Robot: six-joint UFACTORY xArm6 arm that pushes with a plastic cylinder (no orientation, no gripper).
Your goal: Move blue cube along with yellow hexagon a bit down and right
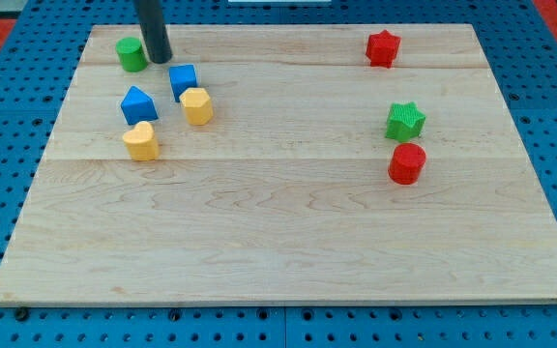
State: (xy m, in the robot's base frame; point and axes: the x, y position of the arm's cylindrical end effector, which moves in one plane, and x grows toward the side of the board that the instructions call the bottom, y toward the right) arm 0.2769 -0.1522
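Surroundings: blue pegboard frames our wooden board (288, 222), which fills most of the view.
Rod: we carry no gripper, so nothing opens or closes; our tip (159, 59) rests near the board's top-left corner, just right of the green cylinder (131, 54).
Blue cube (183, 81): below and right of our tip, close but apart from it.
Yellow hexagon (197, 105): touching the cube's lower right side, so tip, cube and hexagon lie roughly on one down-right line.
Judgement: pushing down and right from where we stand should drive both together.
Neighbours: a second blue block (138, 103) and a yellow heart (142, 141) sit left of the pair.
Far side: red star (382, 47), green star (405, 121), red cylinder (406, 163) near the right edge.
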